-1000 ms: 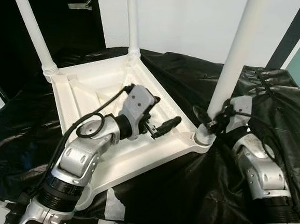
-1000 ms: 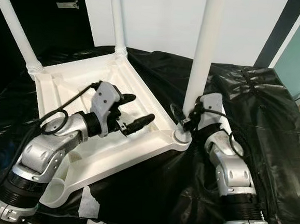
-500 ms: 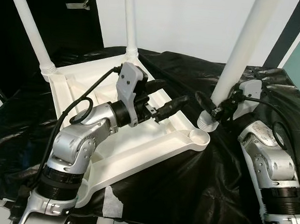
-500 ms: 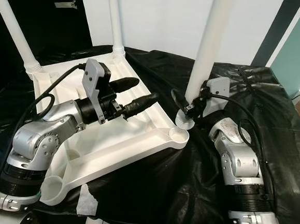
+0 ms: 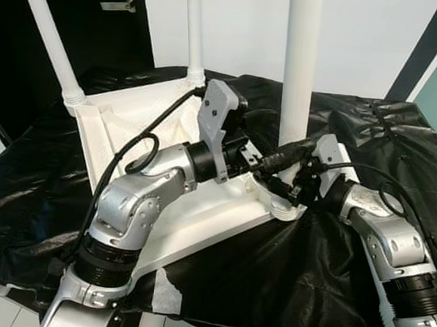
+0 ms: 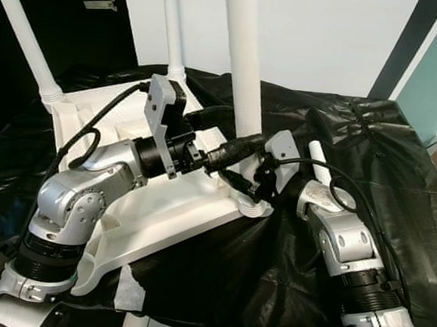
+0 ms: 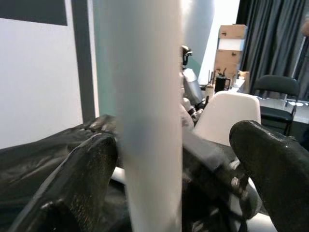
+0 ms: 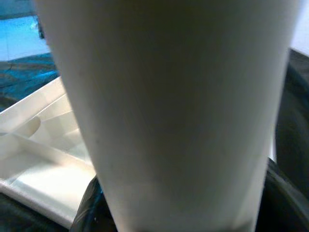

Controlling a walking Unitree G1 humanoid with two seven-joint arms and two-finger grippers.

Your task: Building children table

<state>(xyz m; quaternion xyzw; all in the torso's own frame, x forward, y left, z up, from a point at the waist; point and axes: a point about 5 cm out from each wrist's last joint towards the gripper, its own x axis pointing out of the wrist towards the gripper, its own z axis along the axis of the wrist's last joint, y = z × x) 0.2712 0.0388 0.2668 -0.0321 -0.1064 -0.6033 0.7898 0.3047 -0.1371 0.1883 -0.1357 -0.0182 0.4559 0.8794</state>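
The white children's table top (image 5: 112, 125) lies upside down on a black cloth. Two white legs (image 5: 50, 40) (image 5: 192, 33) stand in its far corners. A third white leg (image 5: 300, 64) stands upright with its foot at the near right corner socket (image 5: 284, 209). My right gripper (image 5: 288, 190) is shut on this leg just above the socket; in the right wrist view the leg (image 8: 174, 111) sits close between the black fingers (image 8: 89, 212). My left gripper (image 5: 289, 152) is open and straddles the same leg a little higher, with its fingers (image 7: 89, 183) on either side of the leg (image 7: 147, 111).
The black cloth (image 5: 345, 279) covers the whole work surface and hangs over its edges. A black door with a handle (image 5: 117, 4) is at the back left, beside a white wall. A scrap of white tape (image 5: 169, 292) sits at the front edge. A white chair (image 7: 227, 116) stands beyond.
The right gripper has brought the tilted leg upright and onto the corner socket. The left gripper has swung right to straddle that leg. The camera view shifted slightly.
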